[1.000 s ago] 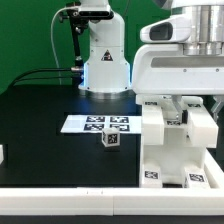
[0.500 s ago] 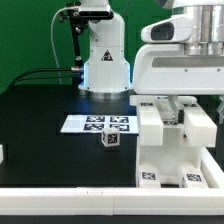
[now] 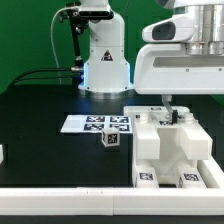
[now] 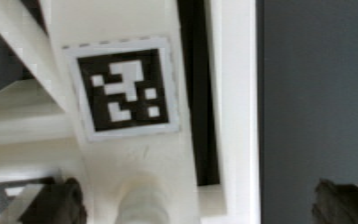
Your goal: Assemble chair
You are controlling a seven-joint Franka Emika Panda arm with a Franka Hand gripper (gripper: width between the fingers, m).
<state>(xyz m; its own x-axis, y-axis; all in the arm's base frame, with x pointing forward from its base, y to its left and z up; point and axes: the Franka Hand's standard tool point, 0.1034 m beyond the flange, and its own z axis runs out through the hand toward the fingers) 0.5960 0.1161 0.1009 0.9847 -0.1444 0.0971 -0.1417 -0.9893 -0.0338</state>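
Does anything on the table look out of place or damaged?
Nothing looks damaged or spilled. Only one small tagged part stands alone on the black table near the marker board, apart from the chair assembly.

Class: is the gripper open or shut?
Open: the gripper's fingers stand wide apart, one clear of the chair part.

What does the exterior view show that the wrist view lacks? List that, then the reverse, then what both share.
Exterior only: the marker board, a small tagged block near it, and the arm's base. Wrist only: one tag on the chair close up, with the gripper showing dark fingertips plainly wide apart. Both: the white chair parts under the arm.
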